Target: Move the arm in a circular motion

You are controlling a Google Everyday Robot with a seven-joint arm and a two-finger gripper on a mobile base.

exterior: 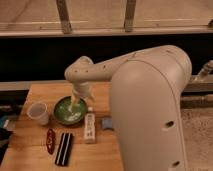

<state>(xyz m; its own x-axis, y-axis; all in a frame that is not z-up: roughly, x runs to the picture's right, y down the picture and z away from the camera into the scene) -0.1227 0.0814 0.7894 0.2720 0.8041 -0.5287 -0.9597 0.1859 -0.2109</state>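
Reaching in from 3 o'clock, the arm (pixel 150 90) bends at its elbow and hangs the gripper (pixel 76 102) over the bowl (pixel 59 115), near its 1 o'clock rim. Judged mid-circle, held above the table (pixel 46 93) items. The gripper is part open.

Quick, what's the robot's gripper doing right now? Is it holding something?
Gripper: at the tip of the arm, over the green bowl; part open.
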